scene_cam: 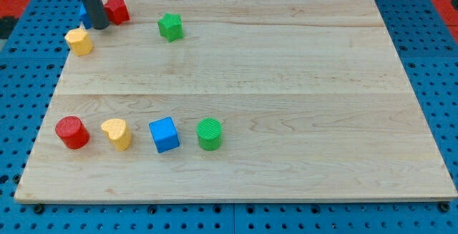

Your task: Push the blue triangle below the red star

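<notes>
in the upper left of the frame my tip (99,26), a bare rod holding nothing, hides most of the blue triangle (84,13) beside the red star (117,9), placed at its lower right side.

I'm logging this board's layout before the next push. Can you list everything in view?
wooden board: 1, light wood, centre
red star: 1, top left
blue block: 1, mostly hidden behind rod, left of red star
yellow block: 1, below rod
green star: 1, top, right of red star
red cylinder: 1, bottom left
yellow heart: 1, beside it
blue cube: 1, next right
green cylinder: 1, row's right end
my tip: 1, dark rod, at blue block
</notes>
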